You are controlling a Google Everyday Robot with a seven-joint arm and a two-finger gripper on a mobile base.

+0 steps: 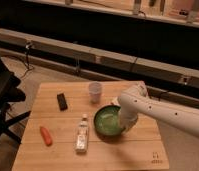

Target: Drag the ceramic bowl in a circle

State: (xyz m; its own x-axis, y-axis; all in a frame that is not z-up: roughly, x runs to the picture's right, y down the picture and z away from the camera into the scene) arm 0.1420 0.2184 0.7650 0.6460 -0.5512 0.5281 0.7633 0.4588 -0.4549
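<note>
Item: ceramic bowl [108, 120]. Dark green, pale marks inside, upright on the wooden bench [138, 150], right of the bench's middle.

Neighbours, placed from the bowl: whitish cup [95, 92] near its far-left side; small bottle [82, 134] lying just beside its left rim; black block [62, 101] farther left and back; orange carrot [46, 135] well apart at the left.

Gripper [124, 126]: at the bowl's right rim, pointing down; hidden behind the wrist, so whether it is clenched on the rim or released cannot be told.

Arm [158, 112]: white, entering from the right edge, forearm running level above the bench, bending sharply downward over the bowl's right side.

Risks, as judged: a circle swept leftward would likely knock the bottle or push the cup, both being close. A one-sided rim hold may tip the bowl or slip off the glossy glaze. A wide loop rightward nears the bench edge.
</note>
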